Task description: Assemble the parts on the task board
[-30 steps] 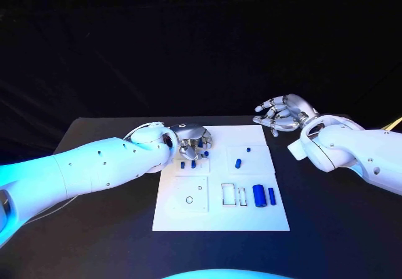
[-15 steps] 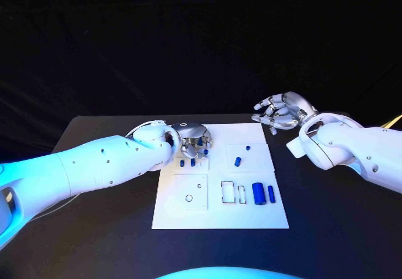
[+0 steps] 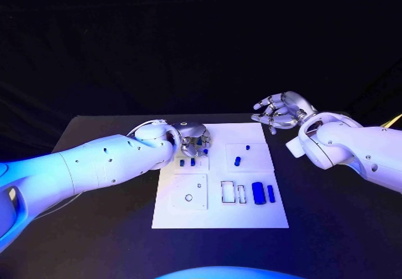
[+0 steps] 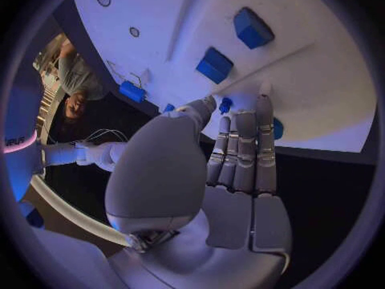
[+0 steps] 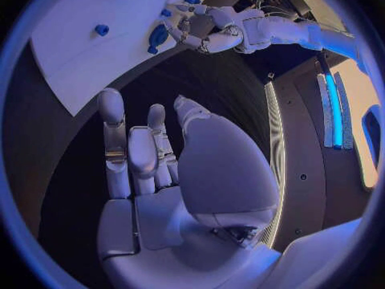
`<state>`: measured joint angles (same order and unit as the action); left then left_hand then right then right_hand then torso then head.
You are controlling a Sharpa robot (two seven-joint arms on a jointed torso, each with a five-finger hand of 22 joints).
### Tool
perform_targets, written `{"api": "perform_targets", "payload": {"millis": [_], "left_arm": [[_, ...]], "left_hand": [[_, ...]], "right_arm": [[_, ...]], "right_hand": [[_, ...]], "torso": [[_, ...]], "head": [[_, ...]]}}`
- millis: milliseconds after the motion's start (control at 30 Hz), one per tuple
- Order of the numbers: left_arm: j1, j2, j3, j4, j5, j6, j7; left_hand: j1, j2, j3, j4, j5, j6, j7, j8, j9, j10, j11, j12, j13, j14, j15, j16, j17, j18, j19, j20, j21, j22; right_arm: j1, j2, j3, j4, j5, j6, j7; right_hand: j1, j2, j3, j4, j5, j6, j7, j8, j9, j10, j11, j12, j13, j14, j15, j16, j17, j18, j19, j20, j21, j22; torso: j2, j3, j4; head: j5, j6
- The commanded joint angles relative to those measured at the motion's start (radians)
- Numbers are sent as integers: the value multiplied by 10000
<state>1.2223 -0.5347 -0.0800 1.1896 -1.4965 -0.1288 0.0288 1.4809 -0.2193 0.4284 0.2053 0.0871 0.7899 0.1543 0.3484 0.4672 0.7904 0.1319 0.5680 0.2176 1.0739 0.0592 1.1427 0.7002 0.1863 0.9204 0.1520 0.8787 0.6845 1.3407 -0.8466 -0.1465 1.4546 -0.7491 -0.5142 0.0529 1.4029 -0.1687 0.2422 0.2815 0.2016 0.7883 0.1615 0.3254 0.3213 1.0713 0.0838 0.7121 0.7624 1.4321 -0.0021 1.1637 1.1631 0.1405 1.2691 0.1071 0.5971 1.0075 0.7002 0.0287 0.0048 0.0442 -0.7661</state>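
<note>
The white task board (image 3: 222,218) lies mid-table. My left hand (image 3: 194,138) hovers over its far left corner and is part open, with a small blue part (image 3: 204,151) between thumb and fingertips; the left wrist view shows that part (image 4: 226,103) at the thumb tip. Just below the hand, two short blue parts (image 3: 182,163) stand in the board. Two more small parts (image 3: 237,161) sit in the far right panel. A thick blue cylinder (image 3: 259,193) and a thinner one (image 3: 271,193) lie at the near right. My right hand (image 3: 280,112) floats beyond the far right corner, fingers spread, holding nothing.
The near left panel has a round hole (image 3: 189,197), with rectangular slots (image 3: 228,192) beside it. Black table (image 3: 100,232) surrounds the board on all sides. In the right wrist view my left hand (image 5: 201,29) reaches over the board's edge (image 5: 88,77).
My left hand has stayed almost in place. The right hand has hardly moved.
</note>
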Motion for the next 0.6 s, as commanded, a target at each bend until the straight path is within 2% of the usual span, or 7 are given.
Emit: {"api": "perform_targets", "payload": {"millis": [33, 233, 600], "left_arm": [[-2, 90, -1, -69, 2, 104, 6], [-5, 179, -4, -181, 17, 153, 41], [-12, 275, -8, -291, 51, 180, 29]], "left_hand": [[52, 46, 791, -132, -42, 322, 5, -149, -194, 348, -31, -195, -187, 50, -10, 242, -133, -30, 31, 29, 84, 25], [0, 22, 1191, -303, -44, 705, -34, -234, -351, 733, -101, -356, -362, 266, -68, 571, 82, -28, -26, -15, 338, 239], [-80, 19, 1433, -439, -41, 775, -22, -392, -473, 905, -118, -545, -495, 393, -85, 784, 206, -26, -68, -35, 510, 385]], "right_arm": [[-4, 7, 2, 30, -19, 24, 18], [-4, -4, 2, 49, -20, 25, 17], [-4, -2, 2, 61, -24, 32, 15]], "right_hand": [[-135, -316, 439, 25, 196, -8, 27, 195, -27, -414, -64, -142, -99, -106, 14, -137, -90, 255, -165, -50, -121, -55], [-135, -316, 439, 25, 196, -8, 27, 195, -27, -414, -64, -142, -99, -106, 14, -137, -90, 255, -165, -50, -121, -55], [-137, -319, 452, 23, 201, -4, 25, 207, -26, -404, -67, -153, -127, -105, 12, -159, -103, 255, -153, -51, -138, -69]], "torso": [[9, 4, -6], [0, 9, -9], [-8, 7, 0]], "head": [[-2, -16], [-8, -52], [-23, -70]]}}
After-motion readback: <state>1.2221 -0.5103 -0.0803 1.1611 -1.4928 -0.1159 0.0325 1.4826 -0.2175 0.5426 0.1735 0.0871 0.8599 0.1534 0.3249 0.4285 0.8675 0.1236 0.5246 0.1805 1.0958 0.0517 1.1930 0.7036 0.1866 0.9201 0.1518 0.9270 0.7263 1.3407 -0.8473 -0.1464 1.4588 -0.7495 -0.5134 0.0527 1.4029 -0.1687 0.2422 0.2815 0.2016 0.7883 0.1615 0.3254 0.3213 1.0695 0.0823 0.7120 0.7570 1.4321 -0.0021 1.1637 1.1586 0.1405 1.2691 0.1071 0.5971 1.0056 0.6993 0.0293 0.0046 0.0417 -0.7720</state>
